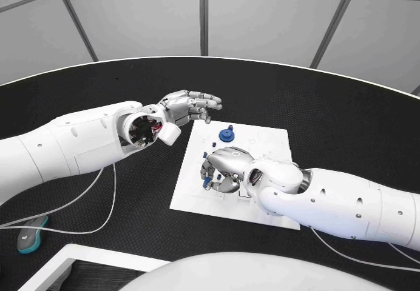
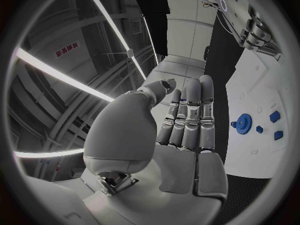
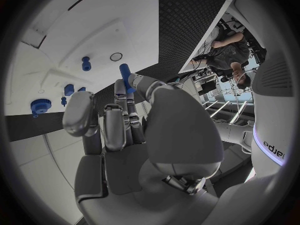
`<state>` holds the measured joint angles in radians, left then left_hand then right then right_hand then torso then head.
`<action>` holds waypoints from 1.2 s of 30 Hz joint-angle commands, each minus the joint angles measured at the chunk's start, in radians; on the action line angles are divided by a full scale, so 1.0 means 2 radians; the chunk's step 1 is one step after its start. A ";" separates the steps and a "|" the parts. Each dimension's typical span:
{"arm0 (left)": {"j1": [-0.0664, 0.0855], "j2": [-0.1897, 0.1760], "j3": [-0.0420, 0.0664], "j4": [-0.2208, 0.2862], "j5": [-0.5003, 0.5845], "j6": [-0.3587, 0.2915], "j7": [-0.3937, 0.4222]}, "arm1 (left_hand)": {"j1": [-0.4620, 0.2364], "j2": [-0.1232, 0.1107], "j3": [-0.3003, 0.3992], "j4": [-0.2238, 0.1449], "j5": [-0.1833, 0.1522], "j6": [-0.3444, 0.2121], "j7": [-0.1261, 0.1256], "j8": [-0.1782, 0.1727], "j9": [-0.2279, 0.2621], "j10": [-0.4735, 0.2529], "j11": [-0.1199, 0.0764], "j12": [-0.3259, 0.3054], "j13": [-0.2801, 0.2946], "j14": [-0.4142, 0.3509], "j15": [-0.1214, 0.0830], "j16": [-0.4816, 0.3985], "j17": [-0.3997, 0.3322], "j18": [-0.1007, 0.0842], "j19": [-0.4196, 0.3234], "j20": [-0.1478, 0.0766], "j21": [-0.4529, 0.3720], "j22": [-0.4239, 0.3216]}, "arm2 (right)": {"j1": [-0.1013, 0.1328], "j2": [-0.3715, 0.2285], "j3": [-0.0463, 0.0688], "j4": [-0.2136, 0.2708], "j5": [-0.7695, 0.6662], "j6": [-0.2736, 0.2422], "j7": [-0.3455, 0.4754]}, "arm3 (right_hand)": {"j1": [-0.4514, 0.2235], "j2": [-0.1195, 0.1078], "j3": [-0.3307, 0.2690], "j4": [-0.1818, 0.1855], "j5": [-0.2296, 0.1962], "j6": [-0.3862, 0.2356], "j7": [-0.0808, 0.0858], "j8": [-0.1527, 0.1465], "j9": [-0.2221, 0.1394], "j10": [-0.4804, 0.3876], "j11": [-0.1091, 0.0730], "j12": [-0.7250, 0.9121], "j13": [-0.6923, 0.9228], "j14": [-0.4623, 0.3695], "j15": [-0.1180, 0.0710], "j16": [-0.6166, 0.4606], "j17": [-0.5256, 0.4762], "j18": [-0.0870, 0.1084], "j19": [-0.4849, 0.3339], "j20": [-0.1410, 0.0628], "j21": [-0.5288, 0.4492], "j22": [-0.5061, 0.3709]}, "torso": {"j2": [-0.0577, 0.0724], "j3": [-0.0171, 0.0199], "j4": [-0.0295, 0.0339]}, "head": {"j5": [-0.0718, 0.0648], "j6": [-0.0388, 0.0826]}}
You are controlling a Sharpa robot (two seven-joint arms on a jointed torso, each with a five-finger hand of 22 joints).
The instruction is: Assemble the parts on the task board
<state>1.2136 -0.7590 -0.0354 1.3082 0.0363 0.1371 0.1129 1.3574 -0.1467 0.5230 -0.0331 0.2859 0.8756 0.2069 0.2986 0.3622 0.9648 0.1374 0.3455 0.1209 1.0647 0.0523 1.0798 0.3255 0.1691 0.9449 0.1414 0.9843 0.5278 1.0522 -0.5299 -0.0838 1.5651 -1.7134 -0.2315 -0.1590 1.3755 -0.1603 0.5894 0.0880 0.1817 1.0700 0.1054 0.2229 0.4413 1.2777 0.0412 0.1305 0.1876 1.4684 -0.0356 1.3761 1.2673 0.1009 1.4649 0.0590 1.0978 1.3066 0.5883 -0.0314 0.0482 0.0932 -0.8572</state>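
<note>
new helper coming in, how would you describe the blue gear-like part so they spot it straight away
Find the white task board in the middle of the black table. Near its far edge, just beyond the right hand, stands the blue gear-like part. It is round and toothed, larger than the small blue pieces nearby.

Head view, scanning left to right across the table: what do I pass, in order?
Teal object at the table's edge → left hand → blue gear on the task board.
</note>
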 commanded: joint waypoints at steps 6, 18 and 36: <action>0.000 -0.002 0.000 0.001 0.000 -0.001 0.000 | 0.005 -0.001 -0.002 -0.001 0.002 0.000 0.000 0.002 0.001 -0.003 0.000 0.003 -0.001 -0.003 0.001 -0.003 0.000 0.009 -0.002 0.000 -0.001 -0.001 | -0.002 0.000 -0.001 -0.007 0.000 0.005 -0.001 | 0.001 0.004 0.001 -0.002 0.002 0.002 0.002 0.010 0.024 0.002 0.000 -0.003 0.000 0.022 -0.002 0.000 0.000 -0.007 0.013 -0.002 -0.002 0.000 | -0.001 0.0005 -0.0009 | 0.003 -0.003; 0.000 -0.002 0.000 0.001 0.000 0.000 0.000 | 0.005 -0.001 -0.002 -0.001 0.002 0.000 0.000 0.002 0.001 -0.003 0.000 0.003 -0.001 -0.003 0.001 -0.003 0.000 0.009 -0.002 0.000 -0.001 -0.001 | -0.004 0.002 -0.001 -0.014 0.000 0.008 -0.002 | 0.000 0.005 0.002 -0.002 0.002 0.001 0.002 0.011 0.025 0.003 0.000 -0.004 0.000 0.022 -0.002 0.001 0.000 -0.007 0.013 -0.002 -0.001 0.000 | -0.001 -0.0003 -0.0004 | 0.004 -0.004; 0.000 -0.002 0.000 0.000 0.000 0.000 0.000 | 0.005 0.000 -0.002 -0.001 0.002 0.000 0.000 0.002 0.001 -0.003 0.001 0.003 -0.001 -0.003 0.001 -0.004 -0.001 0.008 -0.002 0.000 -0.001 -0.001 | -0.010 0.009 -0.001 -0.027 0.000 0.010 0.000 | 0.000 0.005 0.002 -0.003 0.003 0.001 0.002 0.011 0.025 0.003 0.000 -0.004 0.000 0.022 -0.002 0.000 0.000 -0.007 0.013 -0.002 -0.001 0.000 | -0.001 0.0006 -0.0004 | 0.008 -0.006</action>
<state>1.2137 -0.7628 -0.0354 1.3094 0.0363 0.1360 0.1120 1.3574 -0.1467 0.5230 -0.0331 0.2859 0.8756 0.2069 0.2985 0.3619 0.9647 0.1373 0.3455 0.1202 1.0647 0.0523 1.0757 0.3245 0.1690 0.9449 0.1414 0.9843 0.5280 1.0330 -0.5119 -0.0860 1.5128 -1.7135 -0.2113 -0.1591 1.3763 -0.1605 0.5908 0.0839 0.1808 1.0644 0.1110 0.2238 0.4413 1.2776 0.0412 0.1267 0.1872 1.4684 -0.0356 1.3761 1.2670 0.1009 1.4649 0.0590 1.0977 1.3066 0.5859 -0.0308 0.0476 0.1058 -0.8678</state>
